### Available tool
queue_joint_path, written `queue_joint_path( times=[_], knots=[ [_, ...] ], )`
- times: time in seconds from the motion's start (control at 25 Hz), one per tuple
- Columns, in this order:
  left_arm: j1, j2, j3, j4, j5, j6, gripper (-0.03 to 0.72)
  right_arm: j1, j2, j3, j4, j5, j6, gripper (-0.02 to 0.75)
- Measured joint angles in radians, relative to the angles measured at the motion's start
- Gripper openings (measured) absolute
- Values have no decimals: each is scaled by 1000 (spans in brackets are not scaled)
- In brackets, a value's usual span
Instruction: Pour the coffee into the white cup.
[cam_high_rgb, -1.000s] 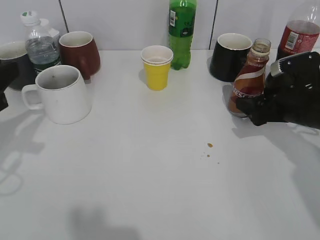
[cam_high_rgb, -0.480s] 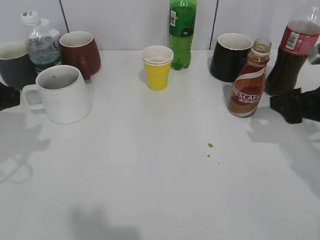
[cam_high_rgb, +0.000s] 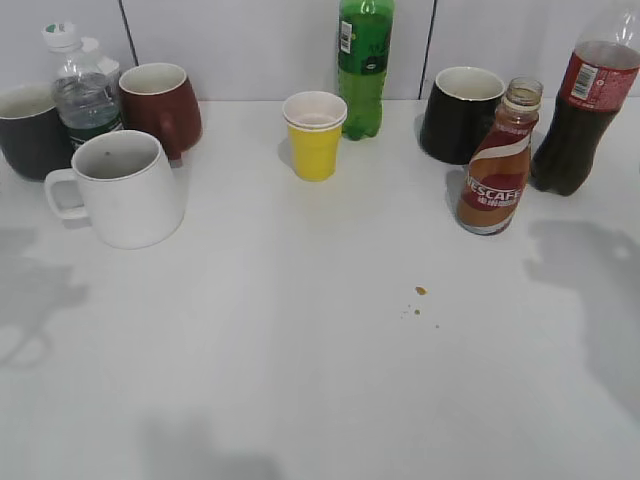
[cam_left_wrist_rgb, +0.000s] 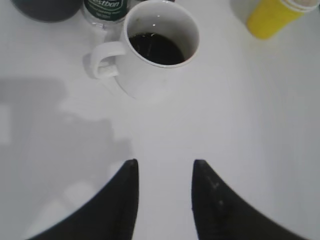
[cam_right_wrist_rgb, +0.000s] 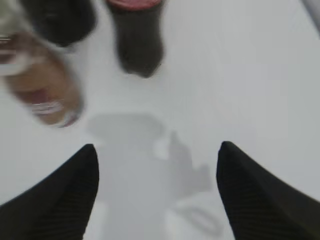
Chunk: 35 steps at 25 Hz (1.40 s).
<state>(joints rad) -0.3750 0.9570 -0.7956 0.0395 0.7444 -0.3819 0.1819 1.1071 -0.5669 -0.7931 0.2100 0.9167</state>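
**Coffee in the cup, bottle set down, both arms clear**

The white tabletop (cam_high_rgb: 300, 380) carries everything. The large plain white ceramic mug (cam_high_rgb: 125, 187) stands at its left with dark liquid inside, seen from the left wrist view (cam_left_wrist_rgb: 156, 47). The small curvy glass Nescafe coffee bottle (cam_high_rgb: 497, 165) stands upright and uncapped at the right, just beside the cola bottle (cam_high_rgb: 580, 100). The pour looks done; a good finish leaves both untouched. The left tool (cam_left_wrist_rgb: 164, 200) hangs above bare tabletop, parted and empty. The right tool (cam_right_wrist_rgb: 157, 192) gapes wide, holding nothing, apart from the bottle.
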Motion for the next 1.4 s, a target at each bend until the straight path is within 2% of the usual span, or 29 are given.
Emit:
queue_joint_path(
  times=[0.08,0.16,0.32,0.44,0.56,0.8,1.04,1.2,1.4],
  knots=[
    [0,-40,0,-17,21,5,278,37,-24,-26,71,124,-68,574],
    [0,-84,0,-20,57,11,278,80,-50,-55,204,201,-198,572],
    [-1,-210,-1,-21,116,55,278,142,-139,-115,501,249,-436,571],
    [-1,-293,-1,-21,178,96,278,179,-233,-136,669,270,-591,571],
    [-1,-384,-1,-22,242,138,278,197,-366,-138,777,344,-696,570],
    [-1,-577,17,-23,335,195,278,199,-609,-138,804,619,-756,570],
    [-1,-774,153,-50,400,293,278,199,-843,-132,738,862,-759,570],
    [-1,-893,226,-59,402,334,278,199,-974,-76,679,946,-759,570],
    [-1,-960,246,-61,366,370,278,199,-1084,1,658,966,-760,570]
  ],
)
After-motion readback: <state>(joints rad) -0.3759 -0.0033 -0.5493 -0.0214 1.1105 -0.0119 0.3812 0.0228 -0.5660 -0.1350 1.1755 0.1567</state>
